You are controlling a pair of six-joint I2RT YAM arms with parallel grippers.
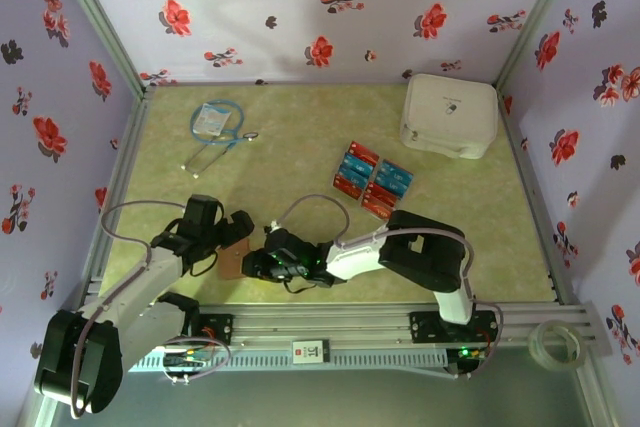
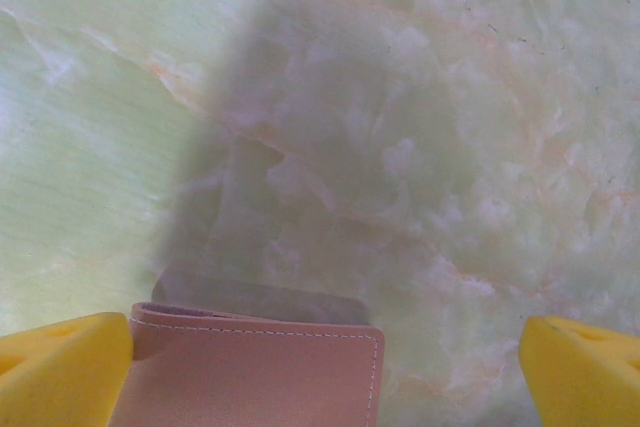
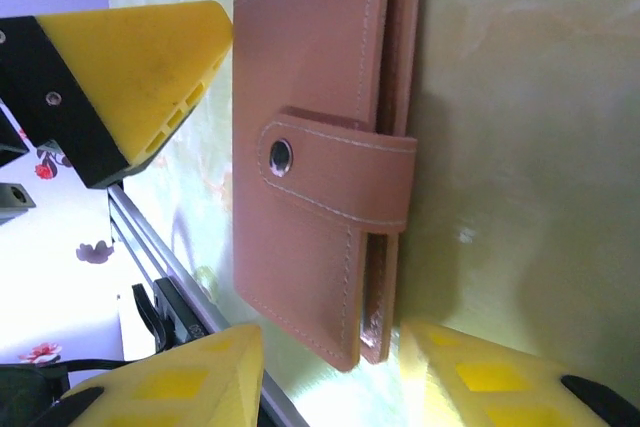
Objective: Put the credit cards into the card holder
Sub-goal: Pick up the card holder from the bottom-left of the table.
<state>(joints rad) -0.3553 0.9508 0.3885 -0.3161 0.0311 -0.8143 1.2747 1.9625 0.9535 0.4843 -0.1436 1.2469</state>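
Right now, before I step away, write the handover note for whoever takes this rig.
Left gripper: wide open, empty, above the card holder's edge.
Right gripper: partly open, straddling one end of the card holder, not clamped.
Card holder: closed, strap snapped, flat on the table between the grippers.
Credit cards: grouped on the table near the white case.
Done: no card loaded that I can see.
Left: unsnap the holder, open it, insert the cards.

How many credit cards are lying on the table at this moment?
About 8: the credit cards lie in one tight two-column cluster right of centre on the table, near the white case. They overlap, so some may be hidden.
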